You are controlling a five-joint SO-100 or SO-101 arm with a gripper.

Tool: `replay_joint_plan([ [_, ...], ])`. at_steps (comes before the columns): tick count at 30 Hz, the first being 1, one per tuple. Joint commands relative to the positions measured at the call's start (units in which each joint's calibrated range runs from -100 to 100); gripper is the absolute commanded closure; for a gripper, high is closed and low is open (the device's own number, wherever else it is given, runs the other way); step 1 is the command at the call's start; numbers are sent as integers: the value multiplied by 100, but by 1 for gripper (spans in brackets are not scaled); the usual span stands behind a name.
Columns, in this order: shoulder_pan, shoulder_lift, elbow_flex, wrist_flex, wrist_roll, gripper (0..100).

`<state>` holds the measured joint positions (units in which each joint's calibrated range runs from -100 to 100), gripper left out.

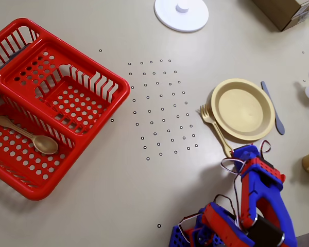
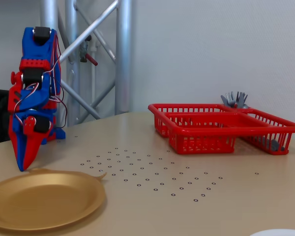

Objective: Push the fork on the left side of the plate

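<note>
The small pale tan plastic fork (image 1: 214,128) lay right of frame centre in the overhead view, touching the left rim of the round pale yellow matte plate (image 1: 245,109). It looked light, stiff and slippery; contact suited the handle. The red-and-blue gripper (image 1: 240,153) sat at the handle end, jaws apparently closed, gripping nothing

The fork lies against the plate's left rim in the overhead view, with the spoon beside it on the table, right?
Not quite. The fork does lie against the plate's left rim, but the overhead view shows the spoon inside the red basket, not beside it.
</note>
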<state>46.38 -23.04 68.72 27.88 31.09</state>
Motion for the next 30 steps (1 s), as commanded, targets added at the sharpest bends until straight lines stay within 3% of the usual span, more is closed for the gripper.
replay_joint_plan([
  [1,-151,-4,-18,-40,-34,100],
  [30,-604,698,-716,-48,-400,100],
])
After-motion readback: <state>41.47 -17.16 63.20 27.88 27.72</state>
